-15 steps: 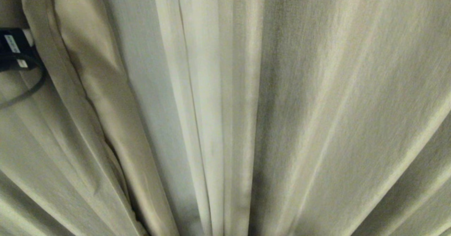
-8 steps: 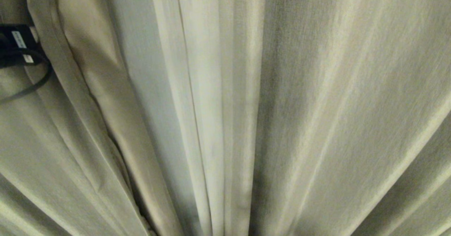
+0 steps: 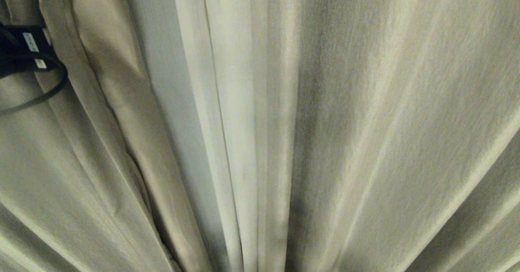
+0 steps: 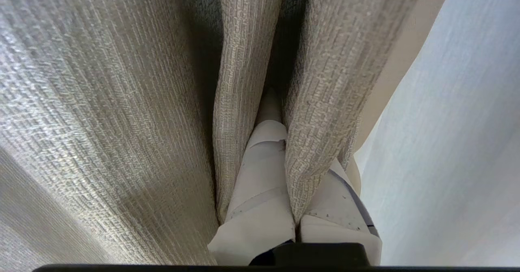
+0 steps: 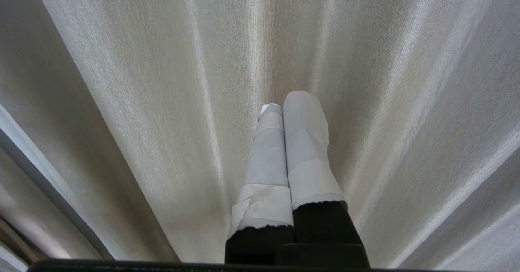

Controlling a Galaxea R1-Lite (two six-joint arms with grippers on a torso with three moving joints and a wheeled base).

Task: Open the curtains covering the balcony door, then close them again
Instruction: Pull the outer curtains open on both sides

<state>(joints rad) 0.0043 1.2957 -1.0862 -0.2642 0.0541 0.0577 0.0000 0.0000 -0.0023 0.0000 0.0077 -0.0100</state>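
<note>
The cream curtains (image 3: 345,121) fill the whole head view. The left gripper (image 4: 290,142) is closed on a fold of the curtains. The right gripper (image 5: 284,105) is closed and empty, just before the fabric.

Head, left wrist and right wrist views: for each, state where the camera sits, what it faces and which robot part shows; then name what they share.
Head view: on the head, facing the curtains; the left arm's dark wrist at the left edge.
Left wrist view: behind the left gripper, shut on a curtain fold.
Right wrist view: behind the right gripper, shut, empty, pointing at fabric.
Shared: curtains fill every view.
</note>
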